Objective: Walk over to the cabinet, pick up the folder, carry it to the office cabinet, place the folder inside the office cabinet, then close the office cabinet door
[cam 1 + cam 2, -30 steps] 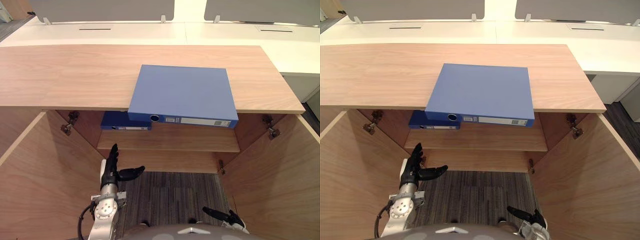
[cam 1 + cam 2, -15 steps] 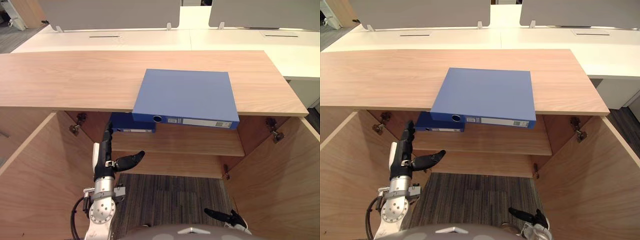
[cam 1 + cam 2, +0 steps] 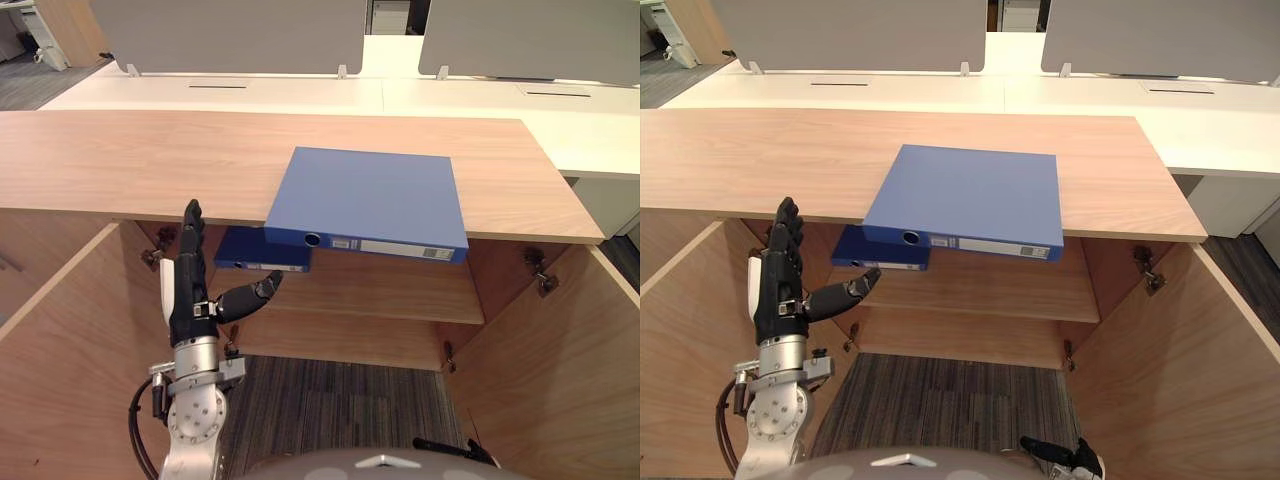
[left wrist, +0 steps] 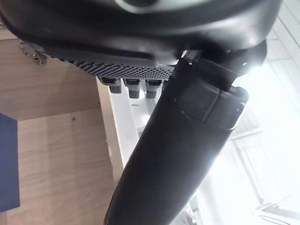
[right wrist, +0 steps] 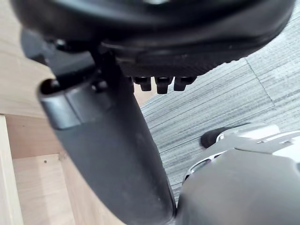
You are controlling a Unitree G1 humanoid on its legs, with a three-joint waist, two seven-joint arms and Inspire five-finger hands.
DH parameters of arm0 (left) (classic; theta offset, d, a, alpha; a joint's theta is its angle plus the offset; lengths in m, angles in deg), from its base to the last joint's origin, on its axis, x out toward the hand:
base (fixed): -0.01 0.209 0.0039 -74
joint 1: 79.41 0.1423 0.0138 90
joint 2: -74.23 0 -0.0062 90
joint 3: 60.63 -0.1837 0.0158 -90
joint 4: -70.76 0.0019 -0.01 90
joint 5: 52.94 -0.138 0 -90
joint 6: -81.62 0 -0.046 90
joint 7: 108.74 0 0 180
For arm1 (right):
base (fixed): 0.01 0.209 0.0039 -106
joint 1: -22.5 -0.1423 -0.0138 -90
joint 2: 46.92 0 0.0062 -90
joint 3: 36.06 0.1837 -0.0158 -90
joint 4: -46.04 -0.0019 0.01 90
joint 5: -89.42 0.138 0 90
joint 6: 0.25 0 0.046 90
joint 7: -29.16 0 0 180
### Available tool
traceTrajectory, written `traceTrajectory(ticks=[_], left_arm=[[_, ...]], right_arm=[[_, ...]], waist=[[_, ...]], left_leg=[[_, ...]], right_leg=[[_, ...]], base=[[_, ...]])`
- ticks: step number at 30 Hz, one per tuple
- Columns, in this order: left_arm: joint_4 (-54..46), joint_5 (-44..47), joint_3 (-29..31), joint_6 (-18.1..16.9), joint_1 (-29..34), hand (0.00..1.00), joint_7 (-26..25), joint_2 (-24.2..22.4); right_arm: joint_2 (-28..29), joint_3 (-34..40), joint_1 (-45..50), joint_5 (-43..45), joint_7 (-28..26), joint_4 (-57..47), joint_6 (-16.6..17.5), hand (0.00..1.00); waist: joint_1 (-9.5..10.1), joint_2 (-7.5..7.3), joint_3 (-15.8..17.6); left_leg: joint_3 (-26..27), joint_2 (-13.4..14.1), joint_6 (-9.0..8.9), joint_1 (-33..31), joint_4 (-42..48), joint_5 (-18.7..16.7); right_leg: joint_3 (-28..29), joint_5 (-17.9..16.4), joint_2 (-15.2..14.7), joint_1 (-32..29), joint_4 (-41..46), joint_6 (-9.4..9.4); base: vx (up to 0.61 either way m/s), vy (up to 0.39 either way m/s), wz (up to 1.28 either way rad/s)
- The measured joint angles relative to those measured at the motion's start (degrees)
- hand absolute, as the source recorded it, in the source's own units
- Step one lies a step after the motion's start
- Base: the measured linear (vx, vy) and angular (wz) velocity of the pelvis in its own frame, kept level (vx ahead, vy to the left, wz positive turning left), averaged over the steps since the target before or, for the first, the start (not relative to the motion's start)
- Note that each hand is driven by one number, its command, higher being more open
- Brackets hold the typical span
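Wood cabinet top (image 3: 150, 165), doors open below. Blue folder (image 3: 365, 195) lies flat on it, its near edge overhanging. Left hand (image 3: 188, 300) is raised left of it, fingers straight and together; right hand (image 3: 1065, 458) low, relaxed. I'd slide both hands under the overhang and lift level.

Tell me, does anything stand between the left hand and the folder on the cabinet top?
Nothing visible does. The open left hand is below and left of the folder, with only air between them.
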Motion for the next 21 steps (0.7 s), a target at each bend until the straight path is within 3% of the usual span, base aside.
traceTrajectory(ticks=[11, 21], left_arm=[[-2.65, -9.60, -5.49, -1.41, -9.08, 1.00, 2.53, 13.85], [-3.79, -20.86, -14.10, -3.78, -15.74, 1.00, 3.77, 19.55]], right_arm=[[-1.48, -2.20, 1.31, -1.10, -1.13, 0.98, -0.03, 1.00], [-1.57, -2.22, 1.11, -1.10, -1.12, 2.20, -0.03, 1.00]], waist=[[-0.59, 0.65, -1.99], [-1.79, 0.22, -2.50]], left_leg=[[0.17, 0.12, -0.09, 1.07, 0.00, 0.06], [1.60, 0.20, -0.34, 2.52, -1.62, 0.23]], right_leg=[[0.92, -0.11, 0.14, 0.16, 0.98, -0.12], [2.50, -0.07, 0.54, 0.13, 0.87, -0.13]], base=[[-0.05, -0.002, -0.03], [0.00, 0.002, -0.08]])
